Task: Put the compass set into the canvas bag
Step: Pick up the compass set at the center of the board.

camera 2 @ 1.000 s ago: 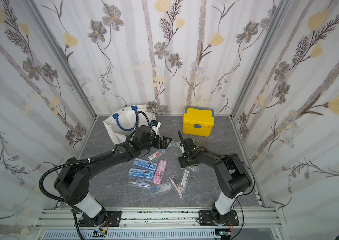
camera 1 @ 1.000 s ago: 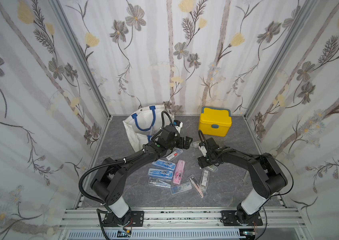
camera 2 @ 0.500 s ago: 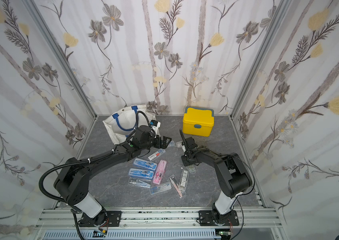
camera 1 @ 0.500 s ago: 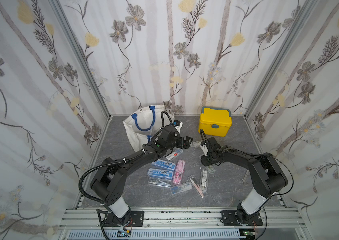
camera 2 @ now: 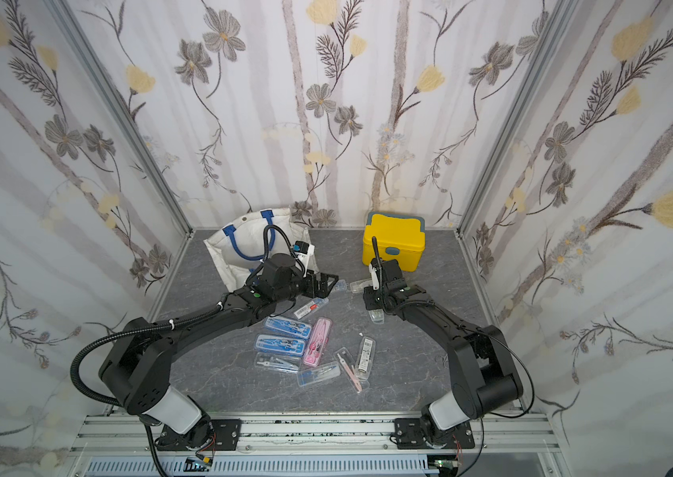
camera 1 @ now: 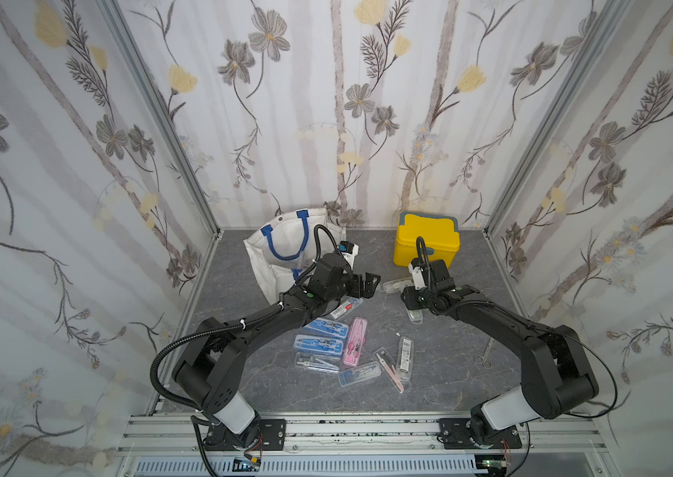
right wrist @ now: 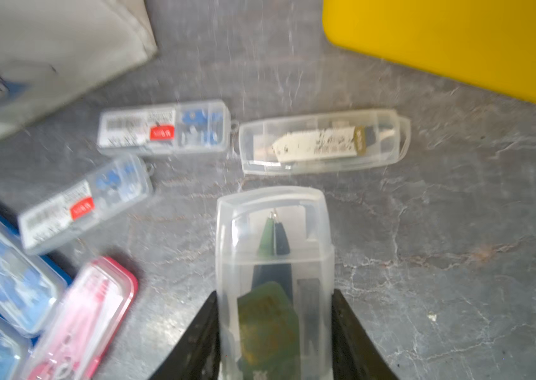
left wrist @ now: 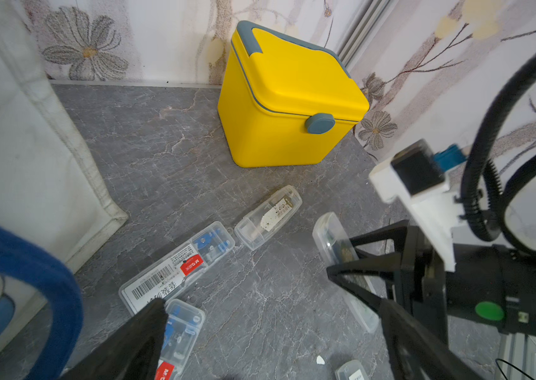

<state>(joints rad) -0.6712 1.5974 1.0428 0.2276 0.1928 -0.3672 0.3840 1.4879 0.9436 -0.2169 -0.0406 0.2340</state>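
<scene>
Receiving bag: canvas bag (camera 1: 285, 247) stands back-left, inside hidden.
Left gripper (camera 1: 368, 284): spread wide, empty, near bag.
Loose cases (camera 1: 318, 342): several on table (camera 1: 442, 371); red M&G tag (left wrist: 191, 265), barcode (left wrist: 153, 284) readable.
Right gripper (right wrist: 275, 296): clamped on 1 clear compass set (right wrist: 273, 237), apart from bag.
Progress: 0 seen bagged; carry remains.

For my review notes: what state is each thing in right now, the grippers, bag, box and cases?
Left gripper: open, holding nothing.
Right gripper: shut on a clear case.
Bag: standing upright; cannot tell whether its mouth is open.
Yellow box: lid shut.
Case by the box: closed, lying flat.
Pink case: closed, lying flat.
</scene>
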